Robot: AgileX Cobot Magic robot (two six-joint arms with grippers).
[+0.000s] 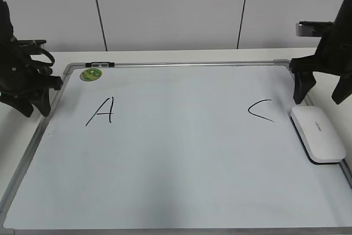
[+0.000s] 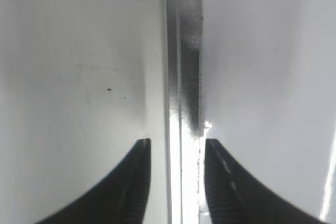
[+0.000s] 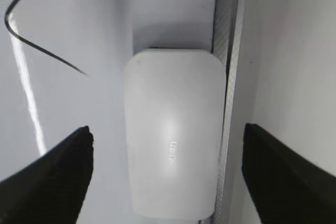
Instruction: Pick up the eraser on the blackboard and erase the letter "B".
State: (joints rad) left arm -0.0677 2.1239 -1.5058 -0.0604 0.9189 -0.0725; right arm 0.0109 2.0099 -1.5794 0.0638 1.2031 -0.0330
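- I see the eraser [image 1: 318, 134] lying flat on the blackboard [image 1: 176, 158], at the board's right edge, its dark underside down and its long side running along the grey frame.
- My right claw [image 1: 320, 96] hangs just behind the eraser's far end, above the board's right frame, with nothing between its fingers.
- In the right wrist view the eraser [image 3: 173, 135] sits between the two spread fingers [image 3: 50, 182], touching neither; the claw is released, wide enough to straddle the block.
- In that same view the eraser's right side lies against the frame strip [image 3: 229, 77], and a small grey word shows on its white top.
- The black "C" [image 1: 260, 110] is drawn just left of the eraser; part of its curve shows in the right wrist view too.
- The black "A" [image 1: 102, 110] stands on the left part of the board, with a round green magnet [image 1: 91, 74] near the top left corner.
- Between the "A" and the "C" I find no "B" on the white surface.
- My left claw [image 1: 34, 105] hovers at the board's left edge, well apart from the eraser.
- The left wrist view shows its fingers [image 2: 126, 187] apart, one either side of the frame, gripping nothing.
- The board rests on a white table [image 1: 165, 56].
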